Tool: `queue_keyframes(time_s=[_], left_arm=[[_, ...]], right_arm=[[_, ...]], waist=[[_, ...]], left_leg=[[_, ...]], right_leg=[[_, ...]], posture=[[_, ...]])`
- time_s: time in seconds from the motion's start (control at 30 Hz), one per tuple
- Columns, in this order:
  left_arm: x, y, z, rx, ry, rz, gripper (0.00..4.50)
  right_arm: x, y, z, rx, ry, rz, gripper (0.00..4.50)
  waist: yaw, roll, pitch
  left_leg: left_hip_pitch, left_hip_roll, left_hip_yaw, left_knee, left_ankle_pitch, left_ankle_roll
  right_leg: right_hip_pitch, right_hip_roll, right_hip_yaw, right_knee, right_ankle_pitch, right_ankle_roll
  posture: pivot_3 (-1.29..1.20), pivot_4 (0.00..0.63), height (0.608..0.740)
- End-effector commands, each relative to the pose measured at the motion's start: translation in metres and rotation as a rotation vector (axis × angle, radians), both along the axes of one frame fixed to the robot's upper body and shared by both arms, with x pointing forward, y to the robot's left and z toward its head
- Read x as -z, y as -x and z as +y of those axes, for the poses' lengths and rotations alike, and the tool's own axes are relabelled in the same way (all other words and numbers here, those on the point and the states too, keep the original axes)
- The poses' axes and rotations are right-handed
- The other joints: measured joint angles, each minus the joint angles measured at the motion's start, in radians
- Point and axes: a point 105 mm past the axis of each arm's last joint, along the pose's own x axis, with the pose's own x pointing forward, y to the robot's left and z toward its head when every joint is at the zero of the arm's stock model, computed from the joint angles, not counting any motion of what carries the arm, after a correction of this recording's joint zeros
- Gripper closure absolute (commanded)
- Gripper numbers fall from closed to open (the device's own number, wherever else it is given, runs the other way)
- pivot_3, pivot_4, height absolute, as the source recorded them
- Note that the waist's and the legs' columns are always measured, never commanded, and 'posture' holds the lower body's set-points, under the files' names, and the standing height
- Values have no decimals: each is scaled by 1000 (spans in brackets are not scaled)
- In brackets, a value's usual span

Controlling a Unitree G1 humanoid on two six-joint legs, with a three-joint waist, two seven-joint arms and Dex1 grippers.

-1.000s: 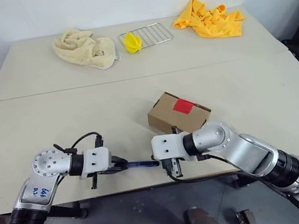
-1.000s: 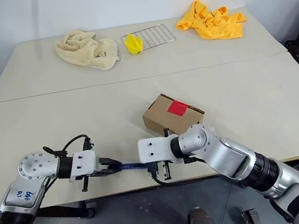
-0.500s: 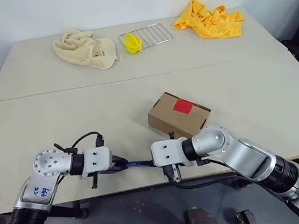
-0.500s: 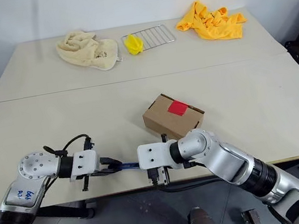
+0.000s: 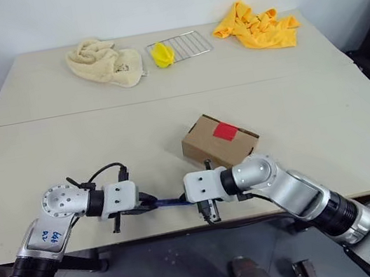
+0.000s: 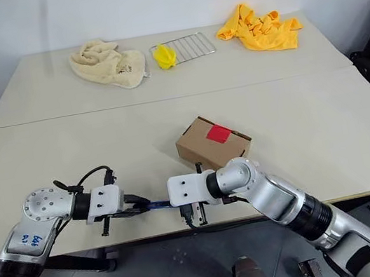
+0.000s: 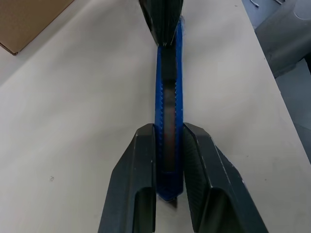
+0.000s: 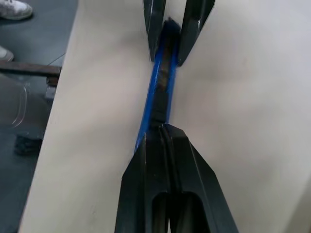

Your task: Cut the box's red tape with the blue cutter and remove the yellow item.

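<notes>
While clamped at both ends, left gripper point(image 7: 169, 145) on one, right gripper point(image 8: 164, 130) pinched on the other, keep slim blue stick cutter point(image 7: 168, 92) level above table edge; extend blade before approaching brown cardboard box point(image 5: 219, 140) nearby.

Right arm shifts in along the cutter

Right gripper point(image 5: 183, 199) has edged toward the left gripper point(image 5: 154, 202) since a second ago, its white wrist block now lying nearer the front table edge, with less of the blue cutter point(image 5: 171, 203) showing between the two.
</notes>
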Motion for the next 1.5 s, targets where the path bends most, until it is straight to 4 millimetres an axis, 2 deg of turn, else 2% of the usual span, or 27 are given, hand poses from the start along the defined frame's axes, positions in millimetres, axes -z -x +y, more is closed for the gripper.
queue_keyframes(time_s=[0.03, 0.43, 0.57, 0.77, 0.83, 0.9, 0.93, 1.0, 1.07, 1.13, 1.2, 1.3, 1.4, 1.5], left_arm=[[11, 7, -8, 37, -22, 36, 4061], [10, 4, -12, 33, -15, 31, 4061], [9, 2, -11, 21, -14, 24, 4061], [1, -4, -3, -33, 37, -29, 4061], [-4, -7, 5, -63, 51, -70, 4061], [-15, -15, 14, -112, 94, -151, 4061], [-21, -19, 17, -135, 117, -188, 4061], [-43, -33, 27, -210, 209, -318, 4061], [-58, -42, 36, -256, 257, -413, 4061], [-62, -46, 41, -259, 241, -467, 4061], [-68, -51, 44, -258, 239, -520, 4061], [-96, -65, 44, -264, 277, -700, 4061], [-111, -74, 38, -258, 310, -809, 4061], [-121, -78, 22, -222, 361, -892, 4061]], right_arm=[[6, -6, 4, 21, 14, -5, 4458], [4, -7, 37, -22, -34, 1, 4458], [-3, -11, 38, -7, -70, -3, 4458], [-52, -18, 22, 96, -248, 58, 4458], [-84, -16, 10, 131, -354, 97, 4458], [-127, -18, -5, 187, -501, 152, 4458], [-140, -18, -11, 204, -535, 172, 4458], [-172, -30, -35, 292, -612, 215, 4087], [-191, -43, -55, 397, -665, 204, 3520], [-192, -49, -64, 457, -636, 247, 2918], [-193, -50, -67, 471, -607, 276, 2125], [-202, -52, -71, 501, -589, 351, 1105], [-206, -54, -70, 525, -577, 416, 111], [-209, -62, -68, 578, -569, 482, 47]], waist=[[0, 0, 0], [3, 0, 0], [2, 0, 0], [4, 0, 0], [4, 1, 0], [4, 1, 1], [2, 2, 1], [-1, 2, 1], [0, 2, 1], [0, 1, 1], [-3, 2, 1], [-7, 3, 2], [-13, 3, 2], [-23, 3, 2]], left_leg=[[0, 0, 0, 0, 0, 0], [0, 0, -2, 0, 0, 0], [0, 0, -2, 0, 0, 0], [-1, 0, -4, 1, 0, 0], [-2, 0, -5, 0, 0, 0], [-4, 1, -5, 0, 0, 0], [-5, 1, -6, 0, 0, 0], [-7, 2, -4, 0, 0, 0], [-11, 2, -5, 0, 0, -1], [-12, 3, -6, 0, 0, -1], [-14, 2, -5, -1, 0, 0], [-20, 1, -3, 0, 0, -1], [-22, 2, -3, 0, 0, -1], [-22, 2, -3, -1, 0, -1]], right_leg=[[0, 0, 0, 0, 0, 0], [2, 0, -2, -1, 0, 0], [2, -1, -3, -1, 0, 0], [2, -1, -5, -1, 0, 0], [2, -2, -7, -2, 0, 0], [0, -3, -11, -2, 0, 0], [-1, -4, -13, -2, 0, 0], [-6, -6, -18, 1, 2, -2], [-10, -6, -23, 1, 2, -4], [-11, -6, -25, 1, 2, -4], [-11, -7, -25, 0, 2, -4], [-16, -8, -26, 1, 3, -3], [-20, -10, -33, 2, 3, -2], [-20, -14, -44, 2, 4, -3]], posture=[[0, 150, 740], [0, 150, 740], [0, 150, 740], [0, 150, 740], [0, 150, 740], [0, 150, 740], [0, 150, 740], [0, 150, 740], [0, 150, 740], [0, 150, 740], [0, 150, 740], [0, 150, 740], [0, 150, 740], [0, 150, 740]])
